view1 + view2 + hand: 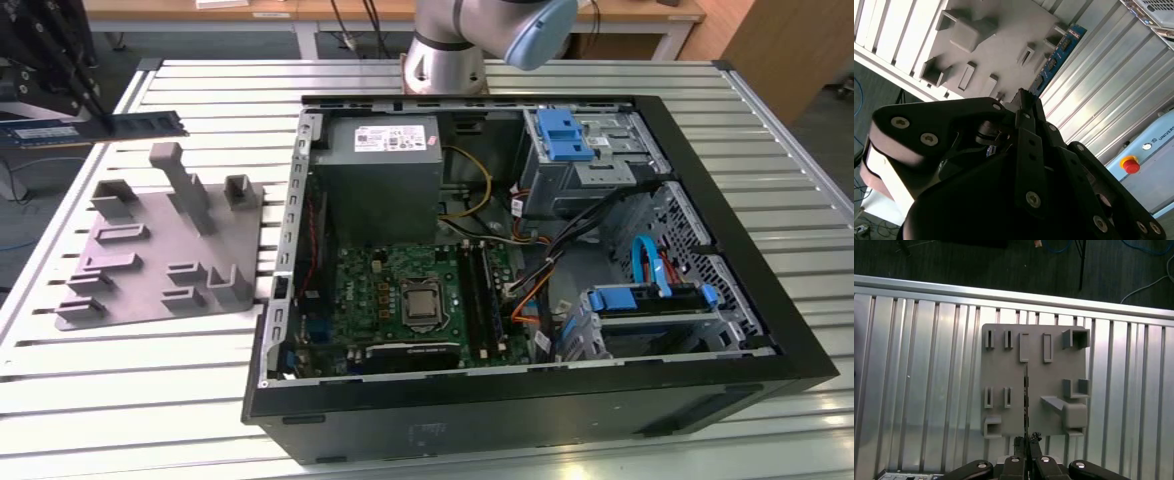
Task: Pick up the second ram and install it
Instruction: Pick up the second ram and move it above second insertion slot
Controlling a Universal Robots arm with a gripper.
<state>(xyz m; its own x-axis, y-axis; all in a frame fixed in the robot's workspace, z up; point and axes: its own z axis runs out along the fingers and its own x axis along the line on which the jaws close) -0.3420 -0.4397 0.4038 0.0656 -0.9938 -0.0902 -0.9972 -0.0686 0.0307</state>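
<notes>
The second ram [144, 124], a thin blue-green stick with dark chips, hangs level in the air at the exterior view's far left, above the back of the grey holder plate [147, 255]. My gripper [83, 118] is shut on it from above. In the first wrist view the ram [1026, 390] shows edge-on as a thin line running out from the fingertips [1019, 442], over the holder plate [1054, 375]. The second wrist view shows the ram [1055, 59] reaching beyond the closed gripper [1026, 102]. The open computer case [400, 420] holds the green motherboard [387, 300].
The case lies on a slatted metal table [134, 380], to the exterior view's right of the holder plate. Inside it are a grey power supply [380, 165], blue drive latches [561, 135], and loose cables [587, 235]. The arm's base [447, 60] stands behind the case.
</notes>
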